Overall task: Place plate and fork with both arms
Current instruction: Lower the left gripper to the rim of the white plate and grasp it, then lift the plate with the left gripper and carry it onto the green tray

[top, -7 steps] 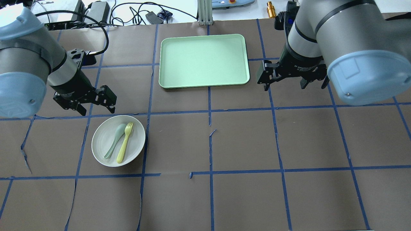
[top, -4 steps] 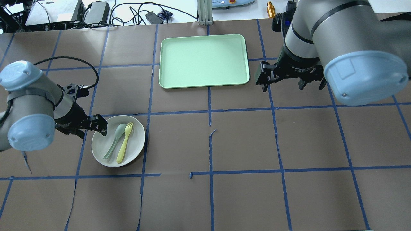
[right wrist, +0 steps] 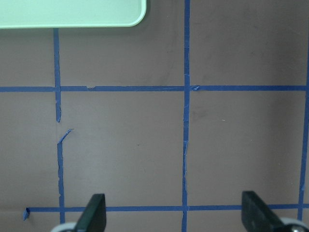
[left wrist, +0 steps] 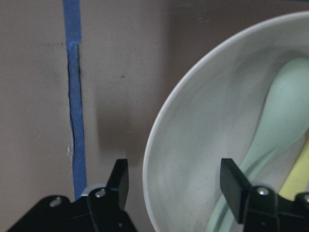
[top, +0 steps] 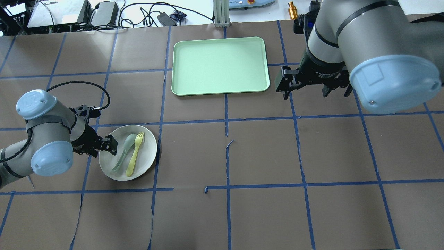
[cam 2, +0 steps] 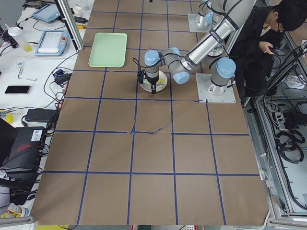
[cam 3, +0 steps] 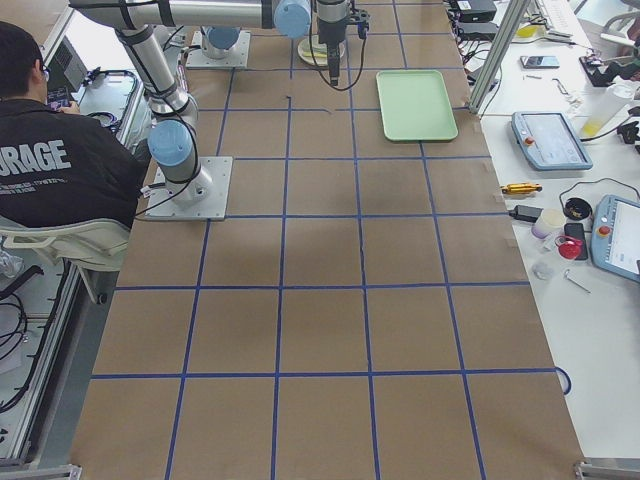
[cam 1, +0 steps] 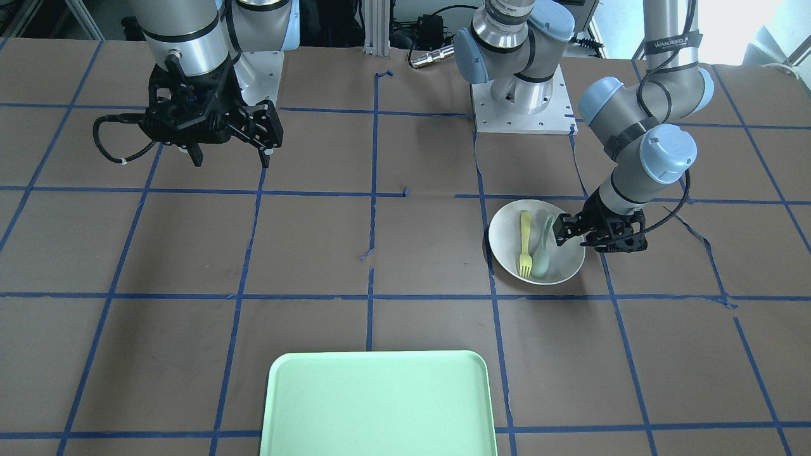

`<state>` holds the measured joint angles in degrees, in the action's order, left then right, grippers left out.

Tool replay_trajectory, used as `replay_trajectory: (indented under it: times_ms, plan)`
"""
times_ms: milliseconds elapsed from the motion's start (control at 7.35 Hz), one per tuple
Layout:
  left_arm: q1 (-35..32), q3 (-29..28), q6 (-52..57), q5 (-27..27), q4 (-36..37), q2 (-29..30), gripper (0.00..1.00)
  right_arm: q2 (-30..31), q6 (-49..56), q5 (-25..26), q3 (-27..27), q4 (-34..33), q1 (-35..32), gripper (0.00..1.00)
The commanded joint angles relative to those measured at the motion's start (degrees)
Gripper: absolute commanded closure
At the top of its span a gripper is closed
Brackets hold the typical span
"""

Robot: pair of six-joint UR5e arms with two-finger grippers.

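The off-white plate (top: 147,152) lies on the table's left half, on the right in the front view (cam 1: 507,244). In it lie the pale-yellow fork (top: 134,154) (cam 1: 524,244) and a grey-green spoon (top: 123,152). My left gripper (top: 105,146) (cam 1: 567,231) is open and low at the plate's left edge. In the left wrist view (left wrist: 176,186) its fingers straddle the plate's rim (left wrist: 159,145), one finger outside and one over the inside. My right gripper (top: 305,95) (cam 1: 231,155) is open and empty, raised to the right of the tray, far from the plate.
A mint-green tray (top: 220,66) (cam 1: 379,405) lies at the far middle of the table; its corner shows in the right wrist view (right wrist: 72,12). Cables and devices (top: 104,12) lie beyond the far edge. A seated person (cam 2: 266,38) is beside the robot's base.
My left arm has come nearer and lower, from beyond the plate to its left rim, with the fingers now on both sides of the rim. My right arm has barely moved.
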<state>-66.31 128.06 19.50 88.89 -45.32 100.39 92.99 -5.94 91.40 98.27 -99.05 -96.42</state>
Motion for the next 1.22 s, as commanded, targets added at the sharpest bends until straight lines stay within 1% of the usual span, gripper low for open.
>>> replay_trajectory:
  times_ms: [0, 136, 272, 680, 816, 952, 1088]
  plan:
    - [0.4, -0.3, 0.1, 0.0, 1.0, 0.9, 0.64, 0.0, 0.0, 0.0, 0.0, 0.0, 0.0, 0.0]
    - [0.4, -0.5, -0.2, 0.0, 1.0, 0.9, 0.94, 0.0, 0.0, 0.0, 0.0, 0.0, 0.0, 0.0]
    - [0.3, -1.2, -0.4, 0.1, 0.8, 0.8, 1.0, 0.0, 0.0, 0.0, 0.0, 0.0, 0.0, 0.0]
    - [0.1, -1.5, -0.3, -0.1, -0.5, 0.0, 1.0, 0.0, 0.0, 0.0, -0.1, 0.0, 0.0, 0.0]
    - [-0.3, -2.8, -0.7, -1.1, -1.8, -0.1, 1.0, 0.0, 0.0, 0.0, -0.1, 0.0, 0.0, 0.0]
    - [-0.8, -6.3, -1.0, -4.5, -6.5, -0.1, 1.0, 0.0, 0.0, 0.0, 0.0, 0.0, 0.0, 0.0]
    - [-1.0, -11.2, -2.4, -9.2, -13.0, 0.2, 1.0, 0.0, 0.0, -0.1, 0.0, 0.0, 0.0, 0.0]
